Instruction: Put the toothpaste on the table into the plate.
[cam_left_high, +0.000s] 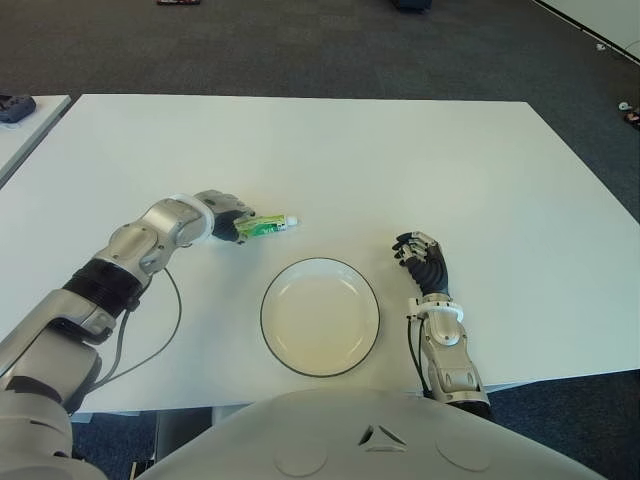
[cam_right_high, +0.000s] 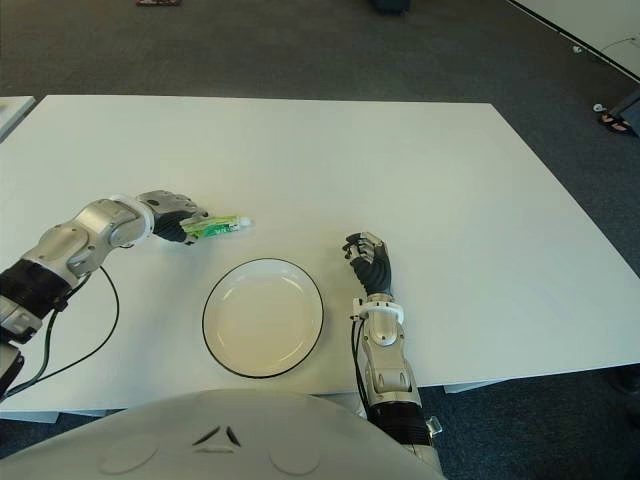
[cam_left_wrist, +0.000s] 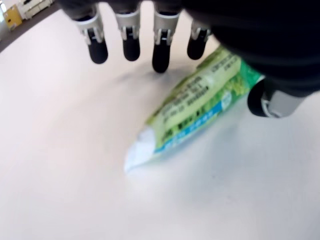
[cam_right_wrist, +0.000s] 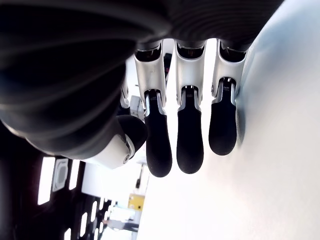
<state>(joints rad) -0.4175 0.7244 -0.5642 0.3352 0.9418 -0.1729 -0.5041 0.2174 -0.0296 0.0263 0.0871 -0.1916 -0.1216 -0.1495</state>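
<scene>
The toothpaste (cam_left_high: 268, 226) is a green, white and blue tube lying on the white desk (cam_left_high: 400, 160), just beyond the plate's (cam_left_high: 320, 355) far left rim, not in it. Its printing is too blurred to read. The left robot hand (cam_left_high: 226, 217) is at the tube's rear end, fingers (cam_left_wrist: 129, 45) extended over it; it seems not to have clasped it. The right robot hand (cam_left_high: 424, 262) shows just right of the plate, fingers mostly curled in, holding nothing. Dark carpet (cam_left_high: 300, 45) surrounds the desk.
</scene>
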